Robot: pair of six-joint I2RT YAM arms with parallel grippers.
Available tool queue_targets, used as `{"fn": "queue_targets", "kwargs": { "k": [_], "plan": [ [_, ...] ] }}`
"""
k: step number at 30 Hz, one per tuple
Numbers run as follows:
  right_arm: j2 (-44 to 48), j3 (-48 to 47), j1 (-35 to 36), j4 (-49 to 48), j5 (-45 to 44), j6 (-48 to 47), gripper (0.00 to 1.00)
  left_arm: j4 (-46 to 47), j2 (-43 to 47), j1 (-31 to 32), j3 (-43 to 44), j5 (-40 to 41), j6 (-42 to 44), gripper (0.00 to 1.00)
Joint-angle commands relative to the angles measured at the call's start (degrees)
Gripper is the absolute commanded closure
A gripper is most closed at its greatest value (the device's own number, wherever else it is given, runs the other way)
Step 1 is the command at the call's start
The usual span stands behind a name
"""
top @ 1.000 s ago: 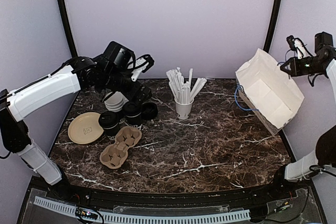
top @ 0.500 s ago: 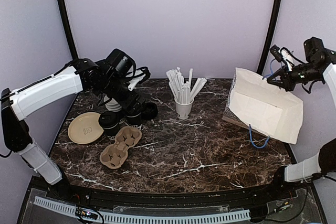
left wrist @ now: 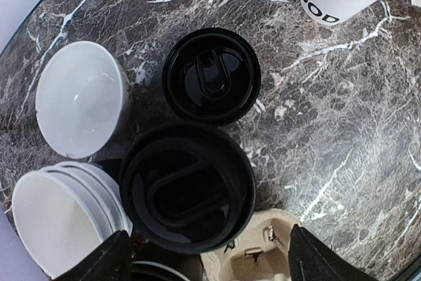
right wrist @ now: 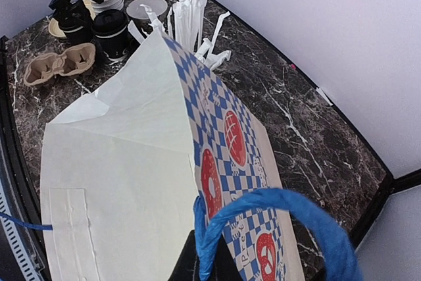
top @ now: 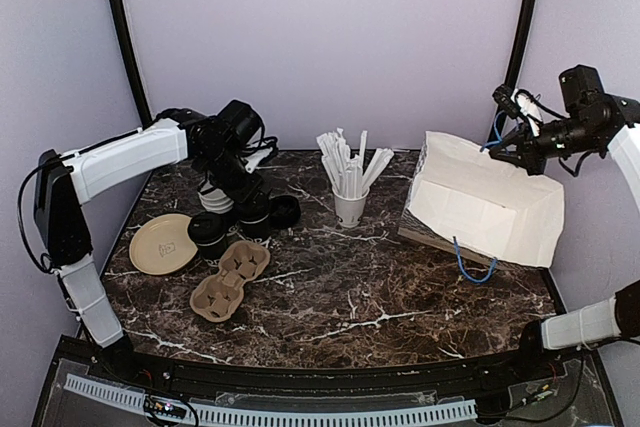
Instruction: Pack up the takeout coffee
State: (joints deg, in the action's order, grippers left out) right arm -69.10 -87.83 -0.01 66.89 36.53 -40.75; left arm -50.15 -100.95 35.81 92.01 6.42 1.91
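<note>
Top external, dark marble table [top: 400, 287], lilac walls [top: 320, 37]

Enclosure: plain pale lilac back wall [top: 320, 37] with matching side panels [top: 50, 47]. A black left post [top: 122, 27] and right post [top: 524, 17] rise at the rear corners. Table [top: 400, 292]: dark marble-pattern top, white veining, curved near edge carrying a white slotted strip [top: 270, 413]. Lighting even, diffuse; shadows soft.

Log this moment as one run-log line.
left gripper: open, over black lidded paper cup | right gripper: shut on blue handle of white paper bag | cup: not yet packed
</note>
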Motion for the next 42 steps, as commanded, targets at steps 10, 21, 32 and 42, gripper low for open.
{"fn": "queue_targets", "kwargs": {
  "k": [10,21,32,42],
  "plan": [
    [-0.20,0.06,2.12,-6.09,-2.52,1.73,1.00,-5.32,-9.06,-1.60,10.44,1.20,-0.76,0.11],
    [-0.68,-0.11,2.94,-6.20,-1.15,1.81,1.00,-6.08,-10.97,-2.59,10.17,1.18,-1.55,0.09],
    [-0.66,0.69,3.95,-6.82,-1.76,2.34,1.00,-7.14,-11.81,-2.81,10.57,-0.72,-1.74,0.18],
    [-1.10,0.81,4.59,-7.19,-2.20,2.46,1.00,-9.39,-11.63,-2.68,11.26,-2.93,-3.14,0.21]
  ]
}}
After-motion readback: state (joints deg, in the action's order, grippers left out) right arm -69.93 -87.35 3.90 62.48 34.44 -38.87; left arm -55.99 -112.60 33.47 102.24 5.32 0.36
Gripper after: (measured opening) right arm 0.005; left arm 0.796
